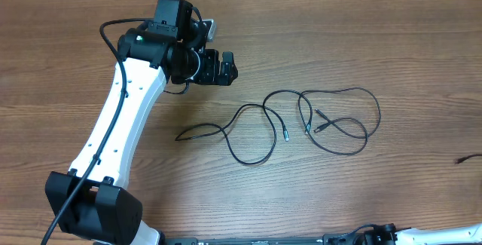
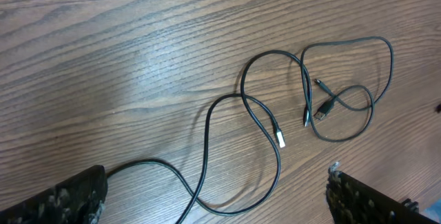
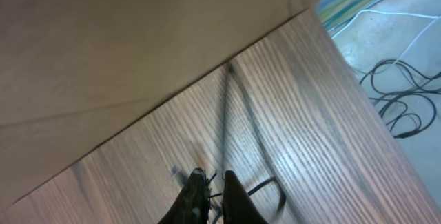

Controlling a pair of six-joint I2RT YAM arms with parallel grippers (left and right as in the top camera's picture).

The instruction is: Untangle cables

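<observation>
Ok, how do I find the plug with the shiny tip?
On the wooden table, find the black cables right of the white arm. The plug lies alone mid-tangle with a bright silver tip; the other plugs bunch inside the rightmost loop.

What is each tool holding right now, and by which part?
Left tool: nothing, jaws open. Right tool appears to pinch a thin black cord somewhere along its run.

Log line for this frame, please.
left gripper open, apart from cables | right gripper shut over table | cables in loose crossing loops
</observation>
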